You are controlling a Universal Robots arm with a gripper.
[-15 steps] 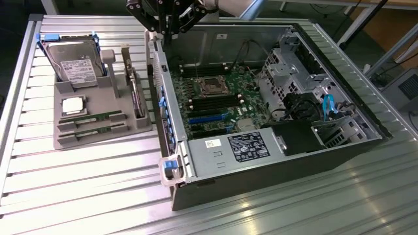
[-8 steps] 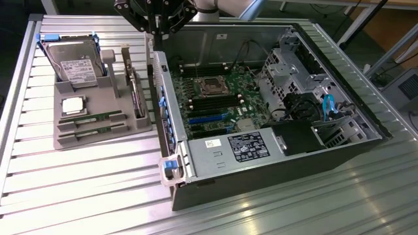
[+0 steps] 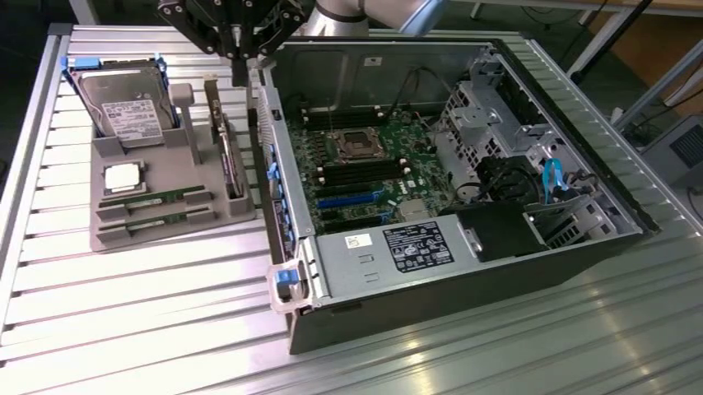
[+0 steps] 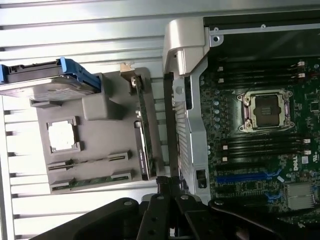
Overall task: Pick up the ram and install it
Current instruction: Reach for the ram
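Two ram sticks, thin and green, lie side by side in slots at the near end of a grey holder tray (image 3: pixel 110 239): one ram (image 3: pixel 154 200) (image 4: pixel 90 162) and its twin (image 3: pixel 154 220) (image 4: pixel 92 181). My gripper (image 3: pixel 246 72) (image 4: pixel 170 186) hangs high over the gap between the tray and the open computer case (image 3: pixel 296 206), well clear of both sticks. Its fingers look shut with nothing between them. The motherboard's dark ram slots (image 3: pixel 351 170) (image 4: pixel 260 145) lie beside the CPU socket (image 3: pixel 357 145) (image 4: pixel 265 110).
The tray also holds a hard drive (image 3: pixel 127 107) (image 4: pixel 45 80) in a blue frame, a square silver CPU (image 3: pixel 123 177) (image 4: pixel 62 136) and an upright expansion card (image 3: pixel 225 152) (image 4: pixel 145 135). Inside the case are a power supply (image 3: pixel 396 247) and cables. Everything rests on a slatted metal table (image 3: pixel 132 329).
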